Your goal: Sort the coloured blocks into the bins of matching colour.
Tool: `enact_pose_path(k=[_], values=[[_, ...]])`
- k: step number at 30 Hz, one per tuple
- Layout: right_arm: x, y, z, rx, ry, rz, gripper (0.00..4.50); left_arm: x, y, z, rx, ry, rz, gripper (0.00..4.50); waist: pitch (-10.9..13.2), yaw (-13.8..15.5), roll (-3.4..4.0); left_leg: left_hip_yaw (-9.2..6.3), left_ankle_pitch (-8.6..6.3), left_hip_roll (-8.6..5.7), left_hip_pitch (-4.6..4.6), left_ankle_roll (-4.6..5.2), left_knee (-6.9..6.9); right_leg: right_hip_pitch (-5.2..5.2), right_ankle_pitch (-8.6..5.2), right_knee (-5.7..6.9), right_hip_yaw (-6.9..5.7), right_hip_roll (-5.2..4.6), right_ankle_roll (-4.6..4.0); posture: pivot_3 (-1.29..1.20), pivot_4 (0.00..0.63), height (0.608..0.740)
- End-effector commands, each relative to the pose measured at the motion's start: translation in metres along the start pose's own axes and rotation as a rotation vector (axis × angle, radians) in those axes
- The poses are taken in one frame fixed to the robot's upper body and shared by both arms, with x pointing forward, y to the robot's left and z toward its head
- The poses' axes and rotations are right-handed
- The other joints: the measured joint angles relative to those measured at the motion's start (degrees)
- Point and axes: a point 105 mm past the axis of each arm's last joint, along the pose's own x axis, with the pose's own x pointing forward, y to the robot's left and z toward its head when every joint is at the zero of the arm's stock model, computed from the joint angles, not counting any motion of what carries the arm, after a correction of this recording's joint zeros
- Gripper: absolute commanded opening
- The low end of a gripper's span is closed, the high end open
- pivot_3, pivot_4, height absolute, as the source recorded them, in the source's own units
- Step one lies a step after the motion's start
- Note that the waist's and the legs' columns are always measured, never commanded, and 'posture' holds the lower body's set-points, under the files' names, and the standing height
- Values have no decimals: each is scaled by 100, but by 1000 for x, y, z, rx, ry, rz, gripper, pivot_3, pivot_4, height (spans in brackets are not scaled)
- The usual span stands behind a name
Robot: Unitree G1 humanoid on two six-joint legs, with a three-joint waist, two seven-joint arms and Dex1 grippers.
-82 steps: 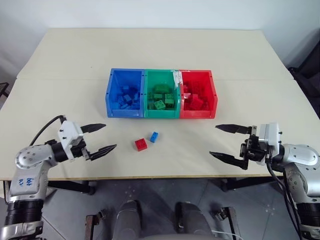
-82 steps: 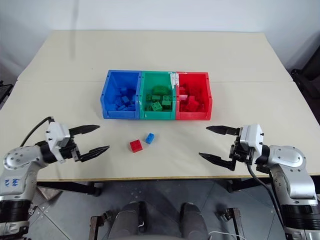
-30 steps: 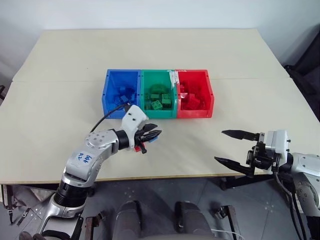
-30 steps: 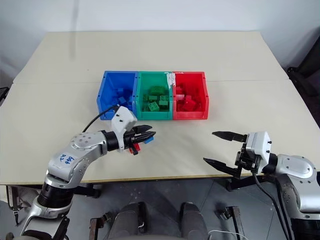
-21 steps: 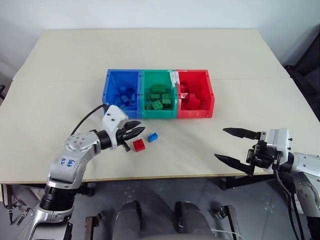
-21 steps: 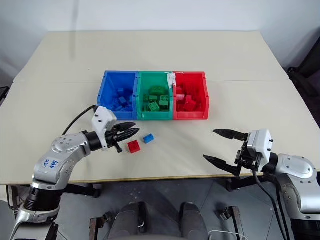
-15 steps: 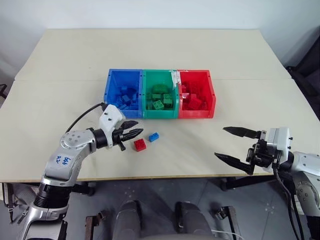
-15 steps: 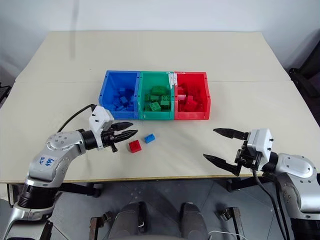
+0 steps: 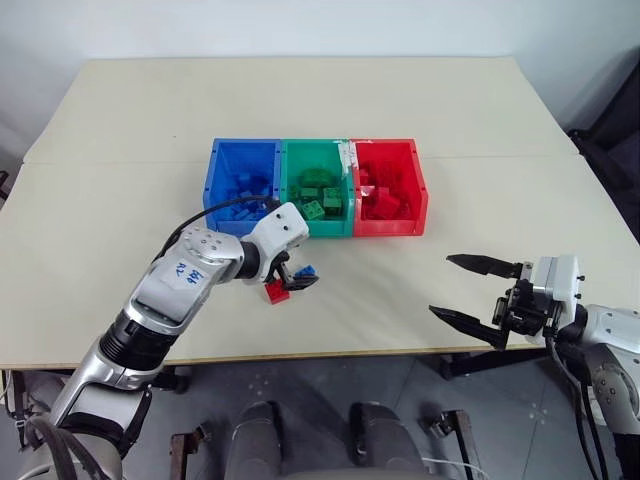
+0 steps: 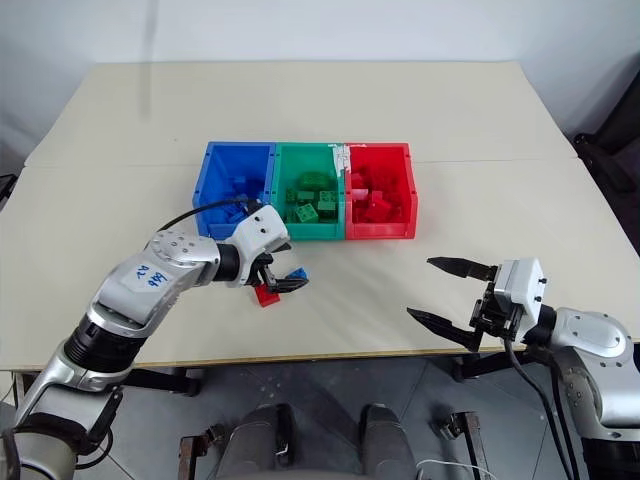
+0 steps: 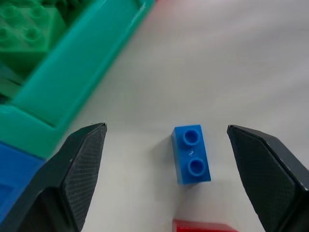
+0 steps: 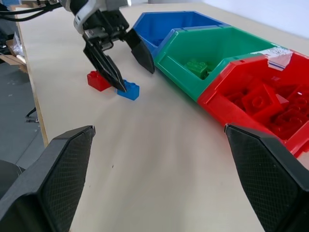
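While the blue block point(image 11: 191, 154) lies flat on the table point(image 9: 120, 120), studs up, its long axis runs roughly near-to-far in the head views w/ a slight lean to the right at the far end; it's a two-stud brick. It sits just near of the green bin point(image 9: 318, 185), in front of its lip, apart from it. The red block point(image 12: 98, 80) lies just beside it on the near-left side, a small gap between them, also studs up. The left gripper point(image 12: 121, 65) is over the blue block w/ fingers spread wide, one on each side of it, holding nothing; whether a fingertip touches the brick can't be told. The right gripper point(image 9: 478, 294) hangs at the near right edge of the table, well apart from both blocks, fingers also spread wide & empty. Bins stand joined in a row mid-table: blue bin point(image 9: 240, 180) on the left w/ blue bricks piled inside, green bin in the middle w/ green bricks, red bin point(image 9: 390, 185) on the right w/ red bricks. Each pile matches its bin's colour as far as can be seen.
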Motion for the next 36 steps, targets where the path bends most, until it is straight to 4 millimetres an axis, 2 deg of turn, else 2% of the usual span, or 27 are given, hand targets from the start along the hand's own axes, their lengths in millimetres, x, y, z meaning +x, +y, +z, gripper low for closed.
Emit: enact_pose_path(k=[1, 5, 11, 14, 17, 19, 24, 28, 32, 36], values=[[-3, 0, 12, -45, -31, -22, 4500, -3, 1, 4, 18, 8, 12, 3632, 0, 1, 0, 0, 0, 0, 0, 0, 0, 0, 0, 0, 0, 0, 0, 0, 150, 740], [-3, 0, 13, -46, -30, -27, 4500, -2, -6, -6, 23, 39, -12, 2409, 0, 2, 0, 0, 0, 0, 0, 0, 2, 0, 0, 0, 1, -1, 0, 0, 150, 740], [-2, 0, 13, -47, -31, -24, 4500, 3, -10, -9, 14, 19, -18, 473, 0, 13, 0, -1, 0, -1, -1, 1, 4, 3, 0, 0, 0, -2, 0, 0, 150, 740], [-2, 0, 13, -47, -29, -22, 4500, 2, -4, -9, -2, -38, 4, 471, 0, 9, 0, -1, -1, -1, 0, 2, 4, 3, 0, 0, 1, -3, 0, 0, 150, 740], [-2, -1, 13, -47, -30, -20, 4500, -4, -1, 2, 16, -186, 1, 471, 0, 7, 0, -2, -1, -1, 0, 2, 3, 3, 0, 0, 0, -3, 0, 0, 150, 740], [-1, -2, 13, -47, -34, -18, 4500, -12, 3, 11, -17, -307, 0, 471, 0, 5, 0, -2, -1, 0, 0, 2, 5, 3, 0, 1, 0, -3, 0, 0, 150, 740], [2, -3, 14, -49, -55, -15, 4500, -40, 18, 10, 8, -514, 56, 471, 0, -1, 1, -1, 0, 0, 1, 2, 3, 3, 0, 3, 0, -3, 0, 0, 150, 740], [6, -7, 20, -56, -100, -24, 4500, -66, 29, -15, -98, -613, 86, 471, 0, -12, 1, 1, 0, 3, 1, 1, -2, 0, 0, 3, -2, -2, 0, 0, 150, 740], [12, -4, 26, -67, -127, 9, 4500, -89, 42, -52, -140, -628, 216, 471, 0, -13, 1, 2, -3, 3, 1, 5, 0, 0, 0, 4, -2, -4, 0, 0, 150, 740], [19, -3, 33, -86, -162, 22, 4500, -108, 50, -65, -183, -646, 322, 471, -1, 18, -1, 2, -16, 2, 0, 29, 3, 2, 0, 3, -4, -8, -1, 0, 150, 740]])
